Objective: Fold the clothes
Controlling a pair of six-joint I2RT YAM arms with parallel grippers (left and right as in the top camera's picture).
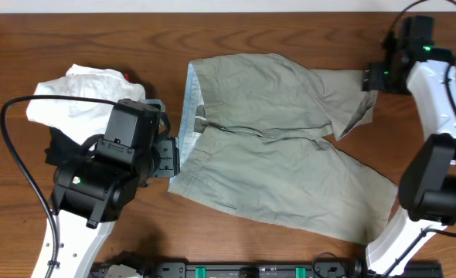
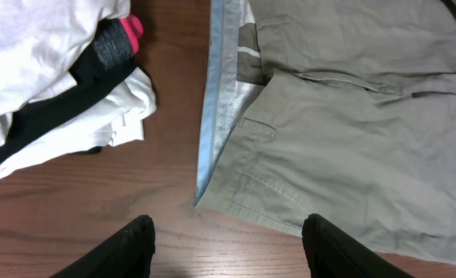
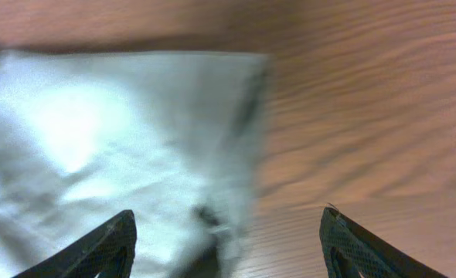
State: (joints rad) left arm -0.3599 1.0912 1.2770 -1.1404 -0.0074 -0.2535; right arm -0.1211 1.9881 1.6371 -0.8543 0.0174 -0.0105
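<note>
Right now you have the shorts (image 1: 282, 147) lying flat across the middle of the table (image 1: 58, 38), waistband to the left with its pale blue lining (image 2: 212, 100) turned up, both legs running off to the right. The far leg ends in a creased, partly turned-over hem at the right edge, and the near leg reaches down toward the base of your right arm. Your left gripper (image 2: 228, 255) hovers at the waistband's near corner, fingers (image 2: 131, 247) spread apart with only bare wood and the cloth's edge between them, gripping nothing. Your right gripper (image 3: 232, 247) sits over the far leg's hem; its wrist view is blurred, but the fingers (image 3: 96, 247) stand wide apart and the khaki cloth lies below them, not pinched. Beside your left arm, apart from the shorts, sits a pile of white and black garments (image 1: 81, 108) with a red bit showing.
</note>
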